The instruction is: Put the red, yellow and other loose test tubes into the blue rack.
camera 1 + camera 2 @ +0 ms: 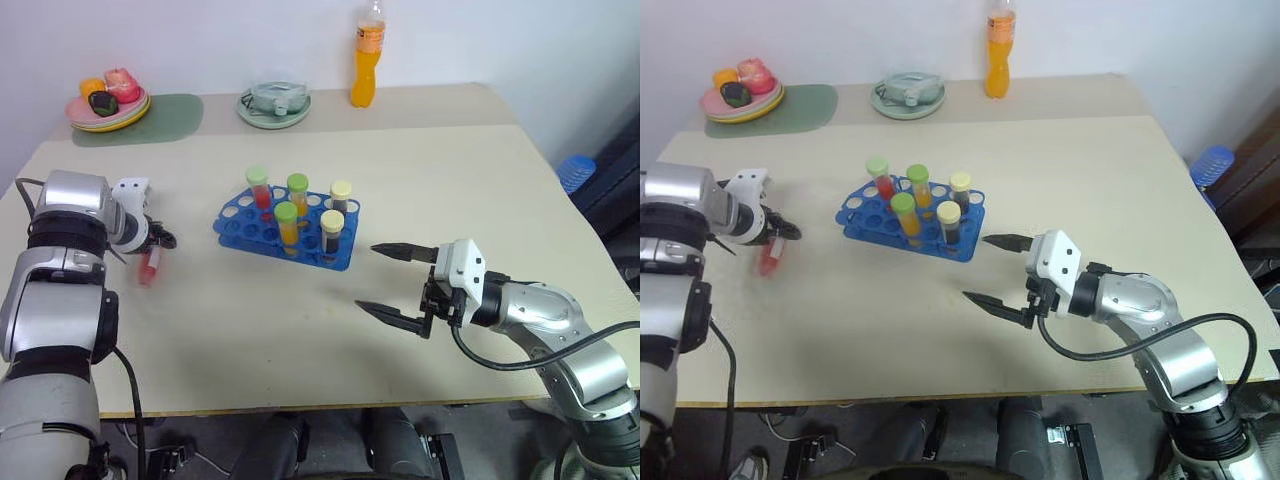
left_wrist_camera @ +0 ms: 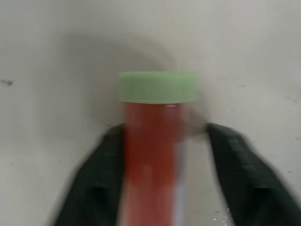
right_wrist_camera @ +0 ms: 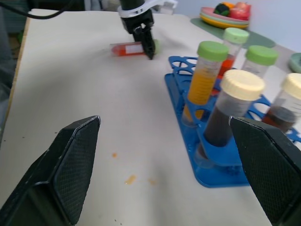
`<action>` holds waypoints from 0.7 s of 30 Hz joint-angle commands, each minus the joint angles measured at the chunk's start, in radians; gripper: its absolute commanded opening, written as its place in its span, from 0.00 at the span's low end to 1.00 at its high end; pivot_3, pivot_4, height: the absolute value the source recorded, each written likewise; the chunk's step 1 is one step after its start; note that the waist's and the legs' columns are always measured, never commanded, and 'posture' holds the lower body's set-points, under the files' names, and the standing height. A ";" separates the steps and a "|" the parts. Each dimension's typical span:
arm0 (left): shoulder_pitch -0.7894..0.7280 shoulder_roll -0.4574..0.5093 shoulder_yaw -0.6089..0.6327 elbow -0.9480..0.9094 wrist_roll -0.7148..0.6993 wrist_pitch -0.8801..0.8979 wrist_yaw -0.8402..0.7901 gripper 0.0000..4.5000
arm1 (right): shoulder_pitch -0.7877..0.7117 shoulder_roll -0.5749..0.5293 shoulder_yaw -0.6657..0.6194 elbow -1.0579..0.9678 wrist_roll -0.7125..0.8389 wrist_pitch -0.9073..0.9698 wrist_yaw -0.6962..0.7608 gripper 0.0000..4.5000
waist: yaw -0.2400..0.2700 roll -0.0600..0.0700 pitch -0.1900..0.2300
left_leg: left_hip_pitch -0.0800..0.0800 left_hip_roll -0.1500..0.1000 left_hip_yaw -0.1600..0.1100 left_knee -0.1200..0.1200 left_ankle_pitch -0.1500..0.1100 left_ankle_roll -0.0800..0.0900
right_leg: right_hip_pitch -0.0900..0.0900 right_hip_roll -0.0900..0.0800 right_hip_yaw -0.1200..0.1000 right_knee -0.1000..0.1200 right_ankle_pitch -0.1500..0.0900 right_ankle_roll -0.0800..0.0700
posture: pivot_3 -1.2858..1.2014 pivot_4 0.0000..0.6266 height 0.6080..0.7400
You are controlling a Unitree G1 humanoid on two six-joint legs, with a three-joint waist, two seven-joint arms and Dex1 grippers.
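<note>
Left eye view: the blue rack [image 1: 285, 232] is sitting near the middle of the bench [image 1: 440, 170], holding five capped tubes upright: three with green caps and two with cream caps. A loose red tube [image 1: 149, 264] is lying flat on the bench toward its left edge, well apart from the rack. The left gripper [image 1: 155, 243] is pointing steeply down at it, its black fingers straddling the tube's upper end. The right gripper [image 1: 390, 282] is hovering above the bench toward the near edge, just right of the rack, its two fingers spread wide and holding nothing. Along the far edge are standing an orange drink bottle [image 1: 367, 62], a pale green dish [image 1: 274, 104] and a plate of toy food [image 1: 108, 100] on a green mat [image 1: 165, 115].

Right eye view: same layout.

Left wrist view: the red tube, green cap [image 2: 158, 86] pointing away, is lying between the two dark fingers [image 2: 96, 183]. A gap is showing on the right side only, and whether the fingers are actually pressing it I cannot tell, the frame being blurred.

Right wrist view: the right gripper's fingers [image 3: 66, 165] are standing far apart with bare bench between them. The rack is lying just beyond them, and past it the left gripper is sitting over the red tube lying on its side.
</note>
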 commanded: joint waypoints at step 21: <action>0.535 -0.184 0.519 -1.041 -0.214 -0.798 -0.092 0.16 | -0.046 -0.014 -0.049 0.008 0.025 0.018 0.011 1.00 | 0.009 0.000 0.000 | 0.001 0.001 0.001 0.001 0.000 0.000 | 0.002 -0.001 -0.001 -0.001 0.001 -0.001 | 0.52 0.24 1.00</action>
